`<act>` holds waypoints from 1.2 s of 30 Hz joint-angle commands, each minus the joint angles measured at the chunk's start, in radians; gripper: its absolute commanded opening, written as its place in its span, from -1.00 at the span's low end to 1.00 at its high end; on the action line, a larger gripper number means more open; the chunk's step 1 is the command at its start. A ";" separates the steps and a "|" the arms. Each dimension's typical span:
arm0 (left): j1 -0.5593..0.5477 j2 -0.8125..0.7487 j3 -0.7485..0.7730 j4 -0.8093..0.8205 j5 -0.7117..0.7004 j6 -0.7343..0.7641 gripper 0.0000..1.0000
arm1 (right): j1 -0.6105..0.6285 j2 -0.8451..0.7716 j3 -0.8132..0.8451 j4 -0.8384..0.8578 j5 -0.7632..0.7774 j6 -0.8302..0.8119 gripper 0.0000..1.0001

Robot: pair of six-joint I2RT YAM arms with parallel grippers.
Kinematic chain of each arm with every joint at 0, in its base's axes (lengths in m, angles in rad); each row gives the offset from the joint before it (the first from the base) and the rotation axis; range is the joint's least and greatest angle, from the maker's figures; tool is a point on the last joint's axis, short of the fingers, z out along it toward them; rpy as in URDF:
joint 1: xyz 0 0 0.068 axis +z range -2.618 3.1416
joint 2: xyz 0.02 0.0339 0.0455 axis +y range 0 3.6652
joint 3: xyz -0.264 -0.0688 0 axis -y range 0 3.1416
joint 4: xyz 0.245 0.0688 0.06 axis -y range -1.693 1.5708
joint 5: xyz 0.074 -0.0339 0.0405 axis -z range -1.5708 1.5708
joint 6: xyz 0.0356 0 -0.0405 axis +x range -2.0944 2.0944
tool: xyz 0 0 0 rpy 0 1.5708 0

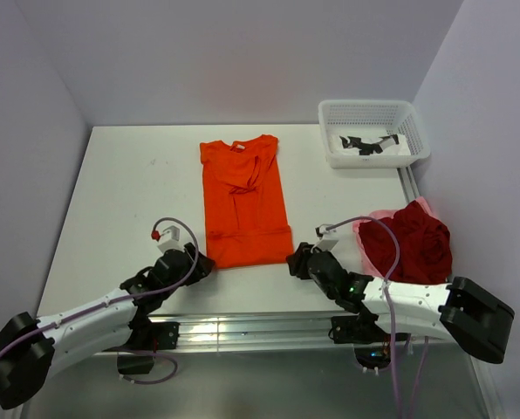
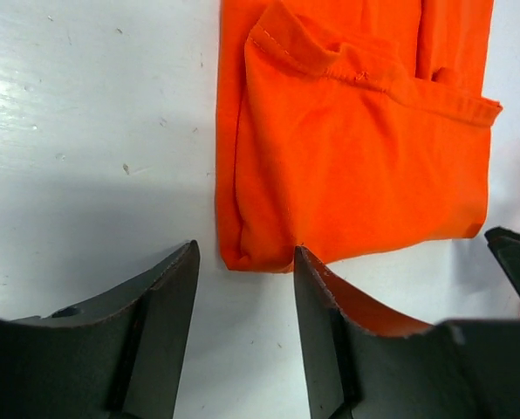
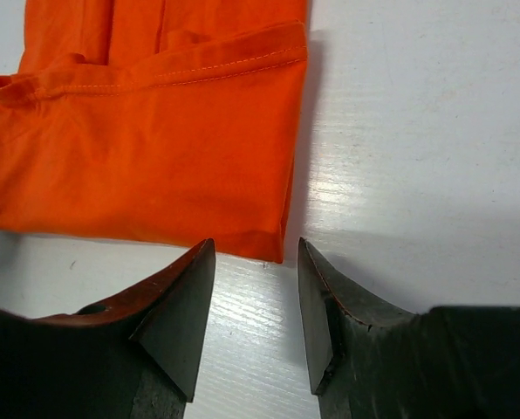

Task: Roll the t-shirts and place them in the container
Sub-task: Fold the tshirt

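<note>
- Hands released: left hand (image 1: pixel 199 262) and right hand (image 1: pixel 295 262) stand empty, jaws apart, at the near corners of the orange t-shirt (image 1: pixel 244 201).
- It lies flat mid-table (image 1: pixel 129 192), its near hem folded up.
- Dark red t-shirt (image 1: pixel 417 244) is heaped at the table's right edge.

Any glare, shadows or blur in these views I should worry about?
Top external: even light, glare only on the metal rail by the bases. Left wrist: sharp; soft shadow on the table ahead of the left tool, orange t-shirt tints one inner face. Right wrist: likewise at the right tool.
</note>
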 commanded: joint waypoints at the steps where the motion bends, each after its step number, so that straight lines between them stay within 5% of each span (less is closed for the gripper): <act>1: -0.030 0.001 -0.017 0.033 -0.092 -0.055 0.05 | 0.020 0.029 0.000 0.079 0.092 -0.010 0.00; 6: -0.076 -0.027 0.024 -0.071 -0.137 -0.112 0.18 | 0.024 0.052 0.014 0.076 0.091 -0.025 -0.03; 11: -0.081 -0.005 0.160 -0.391 -0.201 -0.201 0.32 | 0.026 0.061 0.025 0.075 0.080 -0.035 -0.03; 17: -0.081 -0.045 0.183 -0.448 -0.183 -0.219 0.31 | 0.027 0.104 0.056 0.067 0.060 -0.047 -0.09; 24: -0.081 -0.133 0.075 -0.242 -0.141 -0.101 0.28 | 0.026 0.094 0.030 0.107 0.045 -0.056 -0.10; 27: -0.082 -0.157 0.013 -0.130 -0.129 -0.055 0.10 | 0.026 0.081 0.020 0.118 0.042 -0.062 -0.09; 36: -0.096 0.013 0.030 0.013 -0.195 -0.023 0.04 | 0.026 0.133 0.036 0.110 0.054 -0.056 -0.14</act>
